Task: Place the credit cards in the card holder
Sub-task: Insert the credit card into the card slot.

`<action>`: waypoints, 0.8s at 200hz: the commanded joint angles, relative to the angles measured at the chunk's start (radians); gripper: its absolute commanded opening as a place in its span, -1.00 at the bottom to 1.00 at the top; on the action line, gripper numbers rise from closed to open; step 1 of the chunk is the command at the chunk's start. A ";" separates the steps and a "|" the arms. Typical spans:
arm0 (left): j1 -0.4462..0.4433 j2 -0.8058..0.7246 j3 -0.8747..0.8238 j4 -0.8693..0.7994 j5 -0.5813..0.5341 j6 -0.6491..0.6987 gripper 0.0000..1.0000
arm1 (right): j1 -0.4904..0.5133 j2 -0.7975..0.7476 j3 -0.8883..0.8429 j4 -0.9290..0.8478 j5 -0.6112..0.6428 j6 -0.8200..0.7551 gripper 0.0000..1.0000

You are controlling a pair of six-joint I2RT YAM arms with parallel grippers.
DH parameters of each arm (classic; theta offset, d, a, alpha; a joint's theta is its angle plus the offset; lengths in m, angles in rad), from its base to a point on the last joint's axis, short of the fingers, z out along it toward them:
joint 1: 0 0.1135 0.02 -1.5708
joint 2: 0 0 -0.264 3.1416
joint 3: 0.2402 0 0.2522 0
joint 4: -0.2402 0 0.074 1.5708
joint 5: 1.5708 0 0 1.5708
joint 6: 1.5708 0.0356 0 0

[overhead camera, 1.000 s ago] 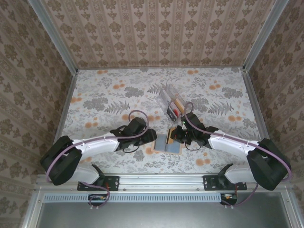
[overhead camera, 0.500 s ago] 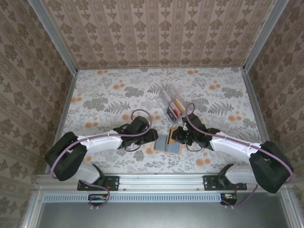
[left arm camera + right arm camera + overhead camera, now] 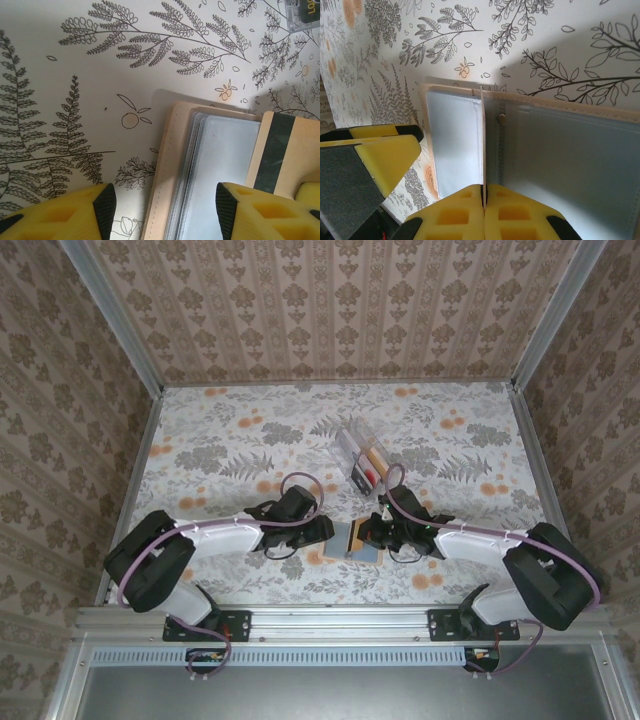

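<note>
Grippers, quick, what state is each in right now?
Left gripper: open, jaws astride the wallet edge, holding nothing.
Right gripper: closed on a thin sheet at the wallet; card or flap, cannot tell.

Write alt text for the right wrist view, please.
The right end effector pinches a thin card, seen edge-on, over an open tan wallet with clear pockets, lying on a fern-printed table.
</note>
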 commanded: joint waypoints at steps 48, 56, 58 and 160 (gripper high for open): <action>0.002 0.050 0.023 0.016 0.032 0.022 0.00 | 0.000 0.002 -0.072 0.070 -0.020 0.045 -0.86; 0.001 0.051 0.022 0.017 0.032 0.021 -0.03 | 0.000 -0.002 -0.080 0.083 -0.024 0.050 -0.86; 0.001 0.051 0.021 0.018 0.031 0.022 -0.04 | 0.000 -0.003 -0.083 0.087 -0.024 0.050 -0.86; -0.012 0.100 0.031 0.036 0.050 0.003 -0.26 | 0.007 0.012 -0.134 0.234 -0.079 0.103 -0.85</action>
